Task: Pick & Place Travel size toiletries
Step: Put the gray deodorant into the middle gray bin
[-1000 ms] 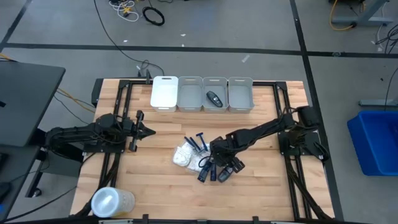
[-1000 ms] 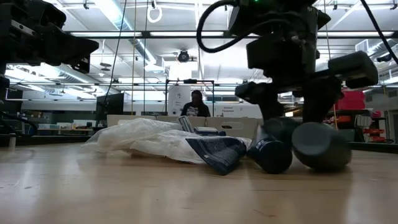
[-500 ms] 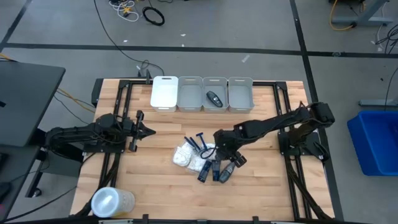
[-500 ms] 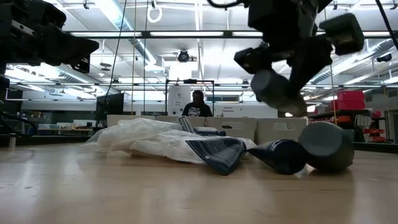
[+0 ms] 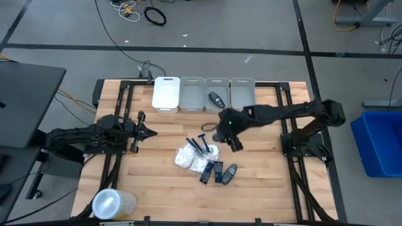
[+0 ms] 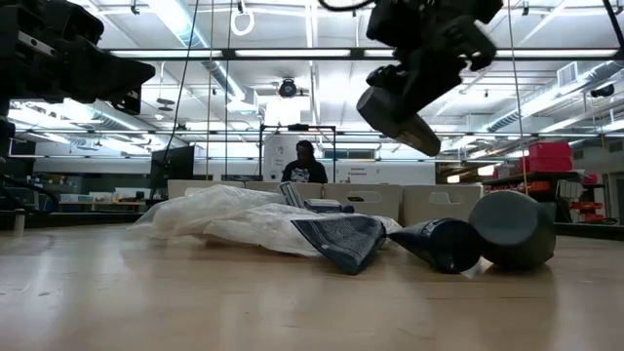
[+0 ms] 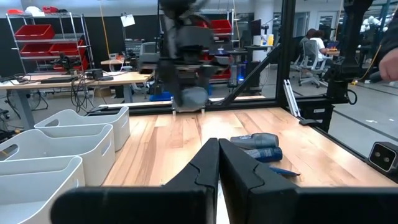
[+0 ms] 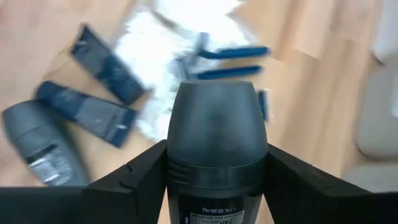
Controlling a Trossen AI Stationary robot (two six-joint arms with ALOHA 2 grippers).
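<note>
Right gripper (image 8: 217, 186): I have it clamped on a dark oblong container (image 8: 216, 134), fingers against its two sides, lifted clear of the table so it can travel over the pile.
Position: in the high view it hangs between the pile and the row of bins (image 5: 204, 94) along the table's far edge, which I judge is where the container is headed.
Bin contents: one dark item (image 5: 217, 98) already lies in the third bin.
Pile (image 5: 204, 160): blue razors, white packets and more dark containers wait near the table's middle.
Left gripper (image 5: 147, 132): I keep it closed and empty, parked toward the left edge.
</note>
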